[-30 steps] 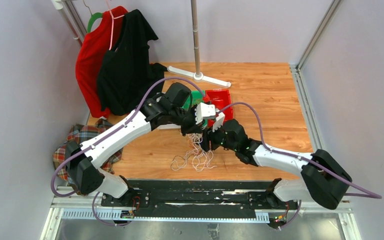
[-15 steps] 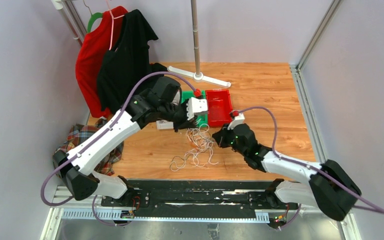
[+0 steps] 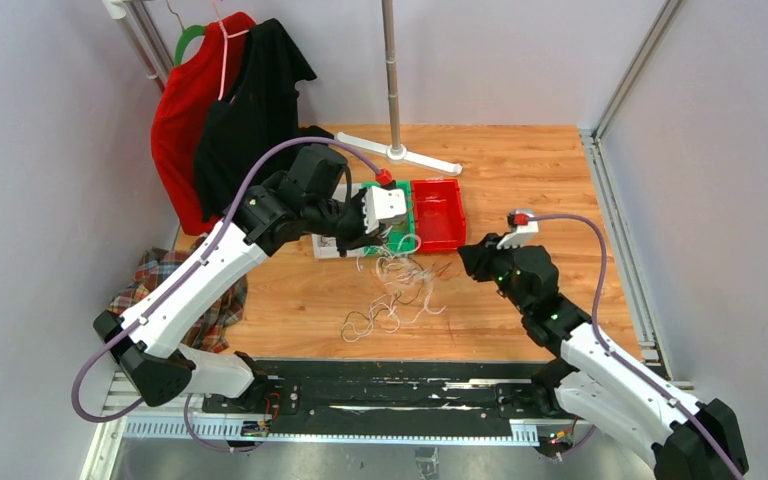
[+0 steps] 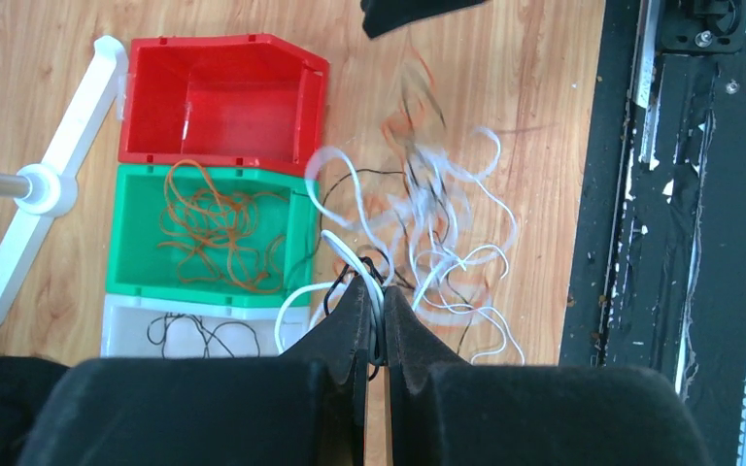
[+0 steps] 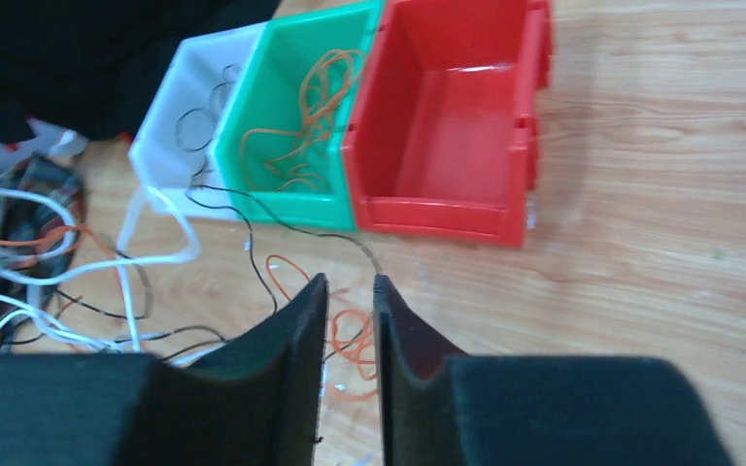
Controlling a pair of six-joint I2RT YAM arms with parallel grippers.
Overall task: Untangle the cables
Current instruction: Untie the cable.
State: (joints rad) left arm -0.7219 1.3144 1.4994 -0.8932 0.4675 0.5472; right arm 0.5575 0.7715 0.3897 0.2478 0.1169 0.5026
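1. The cables (image 3: 392,300), white, orange and black strands, lie in a loose tangle on the table (image 3: 560,180), on the near side of the green bin (image 4: 204,172). A few strands rise toward the bin.
2. The right gripper (image 5: 350,286) is moving away from the tangle, well above the table, nearer than the green bin and off to its red-neighbour side. Its jaws stand a crack apart with nothing visibly caught, so it is probably free to pick out a strand.
3. The left gripper (image 4: 371,291) sits over the green bin's near edge, clenched on white and black strands. Lifting them likely lets the knot hang and loosen.
4. The green bin holds orange wires (image 4: 214,228). The white bin (image 4: 107,330) beside it holds black wires (image 4: 204,335), and the red bin (image 4: 219,116) on the other side shows none — sorting by colour, apparently.
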